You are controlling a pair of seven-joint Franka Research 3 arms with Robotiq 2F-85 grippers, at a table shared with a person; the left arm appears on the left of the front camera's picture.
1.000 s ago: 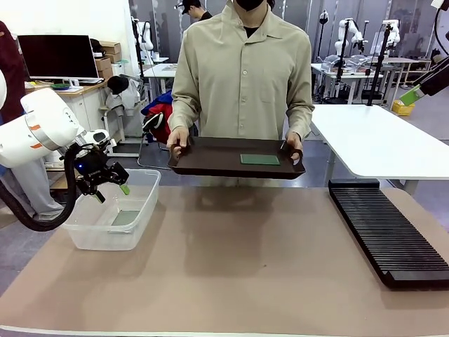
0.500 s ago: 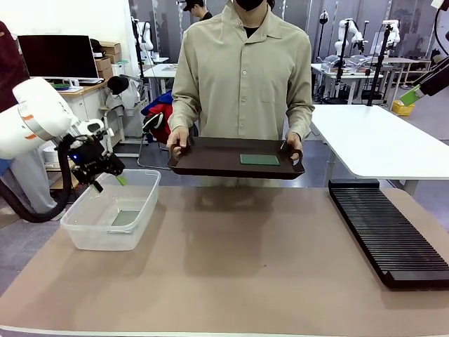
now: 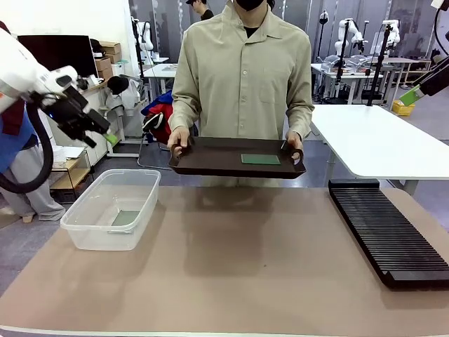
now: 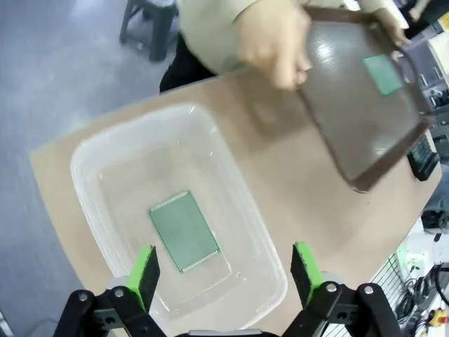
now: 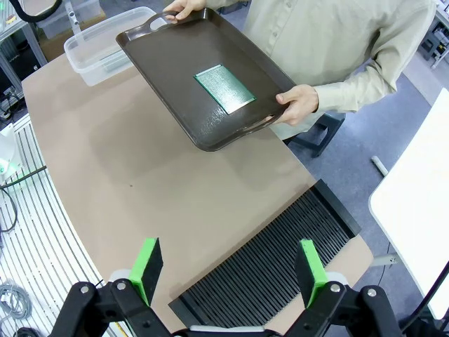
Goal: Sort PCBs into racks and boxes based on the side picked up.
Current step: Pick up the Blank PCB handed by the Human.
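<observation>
Two black fingers with green pads, those of the left end effector (image 4: 224, 272), stand wide apart at the bottom edge of the left wrist view with nothing between them. In the front view it hangs at the upper left, above the clear rectangular plastic tub (image 3: 90, 235). Below it, in the lower middle of the wrist view, one thin green rectangular circuit board (image 4: 184, 230) lies flat on the tub's floor, clear of both fingers, its long axis slanting from upper left to lower right. The right end effector (image 5: 230, 270) is likewise spread wide and empty, high over the tan surface (image 3: 245, 267), with the long black slotted rack (image 5: 280, 263) between its fingertips in the lower frame. The second green circuit board (image 5: 224, 88) lies flat on the dark brown handled serving tray (image 5: 168, 56), which a person (image 3: 242, 70) holds by both ends above the far edge. In the front view this board sits right of the tray's centre, long axis left to right. It looks to be the one left to sort, well apart from both end effectors and probably better placed for the right arm.
</observation>
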